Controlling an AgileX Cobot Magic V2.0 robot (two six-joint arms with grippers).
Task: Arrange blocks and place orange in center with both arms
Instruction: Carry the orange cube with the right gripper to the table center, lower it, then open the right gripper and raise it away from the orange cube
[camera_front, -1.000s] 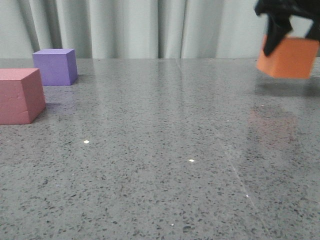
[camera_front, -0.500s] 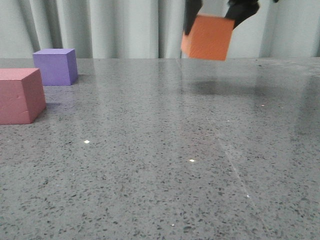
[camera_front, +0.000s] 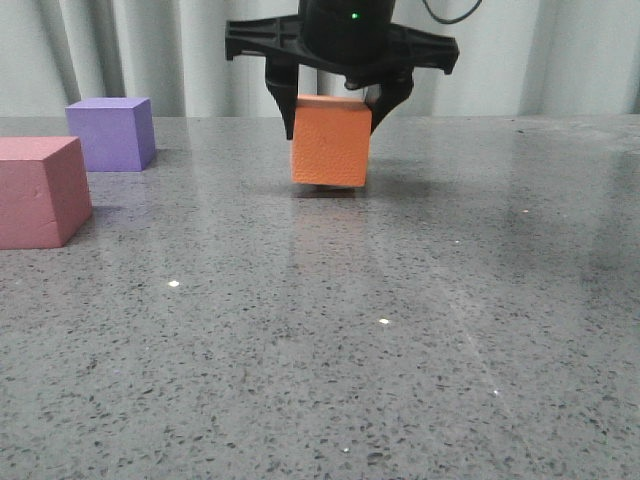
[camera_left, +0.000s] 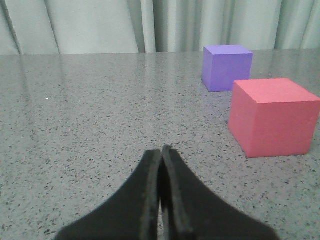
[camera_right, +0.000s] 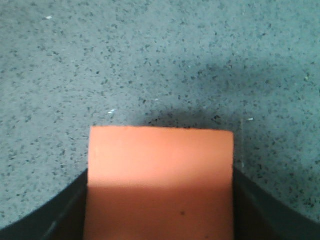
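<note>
At the left edge of the front view the pink-red cube (camera_front: 40, 192) sits on the grey speckled table (camera_front: 400, 330), with the purple cube (camera_front: 111, 133) just behind it at upper left; both lie well apart from the centre, and open tabletop lies between. The right gripper (camera_front: 332, 105) at top centre clamps the orange cube (camera_front: 331, 140) between its fingers, the cube's base at or just above the table. The left gripper (camera_left: 161, 150) has its fingers pressed together, holding nothing.
</note>
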